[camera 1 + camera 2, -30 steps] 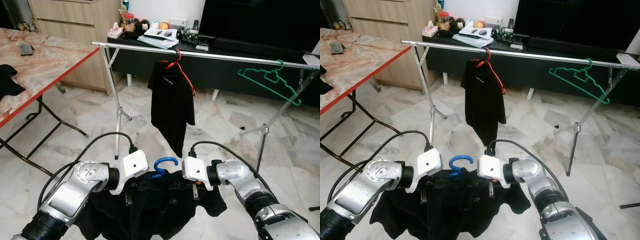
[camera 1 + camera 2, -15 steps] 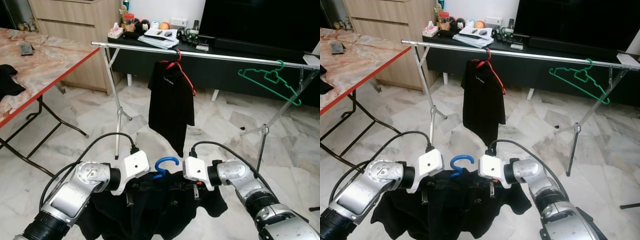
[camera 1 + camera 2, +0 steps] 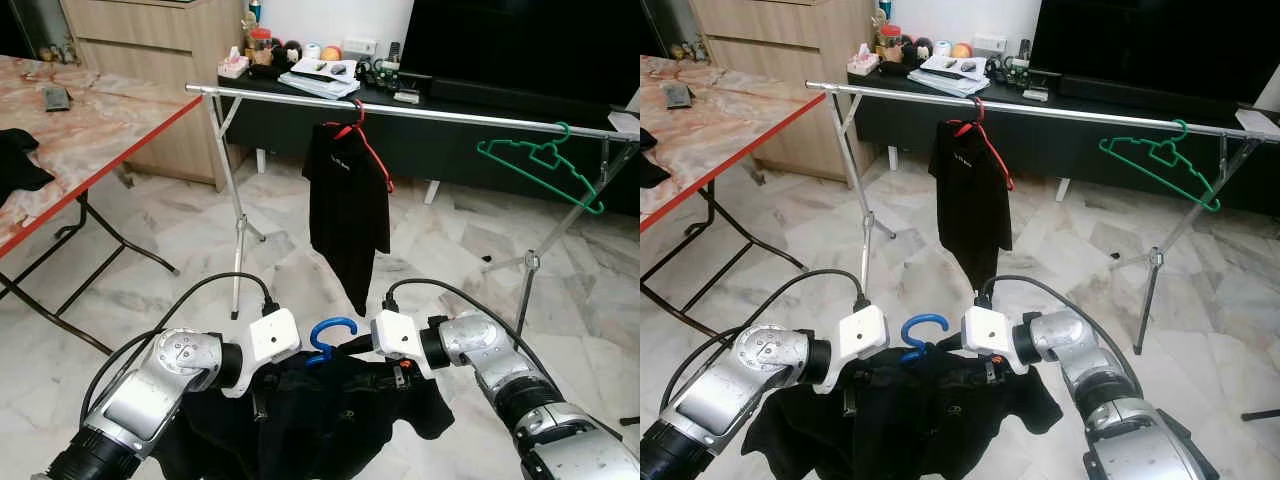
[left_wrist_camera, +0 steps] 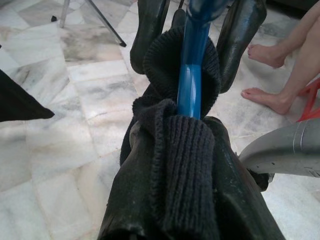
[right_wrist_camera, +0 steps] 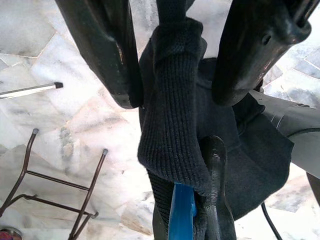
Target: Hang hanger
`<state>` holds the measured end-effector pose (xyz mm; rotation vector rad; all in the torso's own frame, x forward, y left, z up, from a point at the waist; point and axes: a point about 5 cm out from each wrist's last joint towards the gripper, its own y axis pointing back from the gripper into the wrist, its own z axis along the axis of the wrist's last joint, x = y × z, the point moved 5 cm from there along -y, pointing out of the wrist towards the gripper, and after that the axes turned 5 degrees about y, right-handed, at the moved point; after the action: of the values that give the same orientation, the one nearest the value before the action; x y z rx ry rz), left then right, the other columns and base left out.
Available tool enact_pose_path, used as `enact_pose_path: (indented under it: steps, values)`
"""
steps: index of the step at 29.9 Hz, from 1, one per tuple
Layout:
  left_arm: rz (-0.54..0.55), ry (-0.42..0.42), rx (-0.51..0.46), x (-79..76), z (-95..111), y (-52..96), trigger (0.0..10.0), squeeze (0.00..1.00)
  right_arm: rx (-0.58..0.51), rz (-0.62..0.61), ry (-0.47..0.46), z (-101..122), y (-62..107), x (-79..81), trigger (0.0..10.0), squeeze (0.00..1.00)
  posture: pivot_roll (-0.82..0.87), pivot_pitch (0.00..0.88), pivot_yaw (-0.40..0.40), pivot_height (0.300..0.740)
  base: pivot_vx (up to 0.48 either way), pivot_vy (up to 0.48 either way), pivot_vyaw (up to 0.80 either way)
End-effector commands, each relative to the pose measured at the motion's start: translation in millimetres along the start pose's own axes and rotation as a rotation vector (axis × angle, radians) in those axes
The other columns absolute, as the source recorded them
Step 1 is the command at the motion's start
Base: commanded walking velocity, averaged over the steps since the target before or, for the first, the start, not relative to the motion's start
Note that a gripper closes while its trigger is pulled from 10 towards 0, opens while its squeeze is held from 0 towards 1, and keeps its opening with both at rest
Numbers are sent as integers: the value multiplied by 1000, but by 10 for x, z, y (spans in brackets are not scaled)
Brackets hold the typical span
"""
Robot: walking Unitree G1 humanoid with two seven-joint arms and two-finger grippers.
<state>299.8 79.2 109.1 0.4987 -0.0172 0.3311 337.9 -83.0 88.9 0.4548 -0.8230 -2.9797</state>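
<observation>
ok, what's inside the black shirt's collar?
The blue hanger: its hook rises out of the black shirt between both grippers. The hanger's arms are covered by fabric.

Head views evenly bright, soft indoor light, no hard shadows. Marble floor (image 3: 150, 250) shows pale sheen, mild glare on the silver clothes rail (image 3: 400, 108) and on the silver arm shells. TV screen (image 3: 520, 45) stays near black with no detail. Head views sharp, no motion blur; slight wide-angle bend at the edges. Black shirt on blue hanger (image 3: 330, 335) is underexposed, folds barely readable. Left wrist view well lit, knit collar (image 4: 182, 150) crisp, near fabric soft at the bottom. Right wrist view bright floor, close black fingers (image 5: 100, 50) slightly out of focus with dull highlights.
</observation>
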Motion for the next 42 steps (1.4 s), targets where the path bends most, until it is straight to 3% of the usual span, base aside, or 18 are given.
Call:
enact_pose_path:
  steps: [1, 26, 27, 28, 30, 33, 34, 35, 36, 37, 42]
  values:
    - [4, -6, -11, 9, 33, 13, 0, 0, -4, -7, 20, 50, 43, -52, 10000, 1000, 131, 16, -69, 740, 0, 0, 0]
    - [4, -6, -11, 9, 33, 13, 0, 0, -4, -7, 20, 50, 43, -52, 10000, 1000, 131, 16, -69, 740, 0, 0, 0]
    - [12, -5, -7, 24, 21, 19, 0, 0, -9, 7, 15, 55, 52, -41, 10000, 1000, 129, 15, -68, 740, 0, 0, 0]
    - [120, 44, -9, 190, -128, 70, 0, 0, -4, -1, -2, 14, 102, -29, 10000, 1000, 124, 39, -54, 740, 0, 0, 0]
    - [243, 105, -11, 360, -317, 143, 0, 0, 25, -17, -10, -63, 154, -10, 10000, 1000, 125, 41, -55, 740, 0, 0, 0]
    - [257, 112, -16, 381, -331, 151, 0, 0, 63, -36, 2, -120, 145, -5, 10000, 1000, 125, 43, -54, 740, 0, 0, 0]
    - [255, 109, -17, 380, -322, 148, 0, 0, 69, -46, 1, -131, 139, -12, 10000, 800, 126, 44, -54, 740, 0, 0, 0]
    - [255, 107, -18, 380, -317, 146, 0, 0, 73, -53, -1, -139, 134, -14, 10000, 106, 126, 44, -54, 740, 0, 0, 0]
    - [255, 105, -18, 381, -314, 145, 0, 0, 74, -57, -2, -143, 131, -16, 10000, 106, 126, 44, -54, 740, 0, 0, 0]
    - [256, 104, -18, 384, -312, 145, 0, 0, 80, -61, 0, -151, 132, -17, 10000, 0, 127, 47, -54, 740, 0, 0, 0]
    - [292, 93, 0, 433, -346, 151, 0, 0, 109, -111, 3, -185, 152, -69, 10000, 0, 122, 50, -53, 740, 0, 0, 0]
